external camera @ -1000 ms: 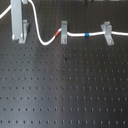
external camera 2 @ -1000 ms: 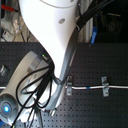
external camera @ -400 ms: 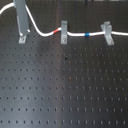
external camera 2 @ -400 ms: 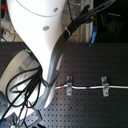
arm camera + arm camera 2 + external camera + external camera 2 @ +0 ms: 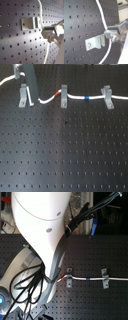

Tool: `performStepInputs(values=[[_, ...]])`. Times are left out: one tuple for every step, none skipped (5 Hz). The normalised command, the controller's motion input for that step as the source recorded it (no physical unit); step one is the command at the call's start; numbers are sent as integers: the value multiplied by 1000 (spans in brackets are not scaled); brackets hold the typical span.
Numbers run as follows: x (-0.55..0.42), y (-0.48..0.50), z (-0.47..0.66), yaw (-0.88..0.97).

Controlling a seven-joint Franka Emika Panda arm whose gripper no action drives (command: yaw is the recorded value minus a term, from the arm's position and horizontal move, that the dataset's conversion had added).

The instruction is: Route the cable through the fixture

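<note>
The white cable [image 5: 75, 97] runs through the middle fixture [image 5: 64, 95] and the right fixture [image 5: 107, 95]. Its red band [image 5: 59, 95] lies just left of the middle fixture, and its blue band [image 5: 87, 98] lies between the two. My gripper [image 5: 31, 100] is shut on the cable just right of the left fixture [image 5: 23, 95]. In both wrist views the cable [image 5: 40, 12] [image 5: 101, 15] passes close by the forked end of that fixture [image 5: 30, 23] [image 5: 95, 44] into my fingertips [image 5: 48, 33] [image 5: 112, 36]. I cannot tell if it sits in the fork.
The black perforated board [image 5: 65, 149] carries all three fixtures. In the second exterior view the white arm [image 5: 45, 227] and its black hoses [image 5: 30, 287] hide that view's left side. Only two fixtures [image 5: 69, 271] [image 5: 104, 275] and the cable [image 5: 100, 279] show there.
My gripper has moved to the first exterior view's right with the cable, from left of the left fixture to its right side. The slack loop toward the middle fixture has shortened.
</note>
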Motion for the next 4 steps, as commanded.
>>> performStepInputs(values=[[-123,92,299,-248],[-269,76,188,-260],[-250,-103,274,-46],[-240,-139,258,0]])
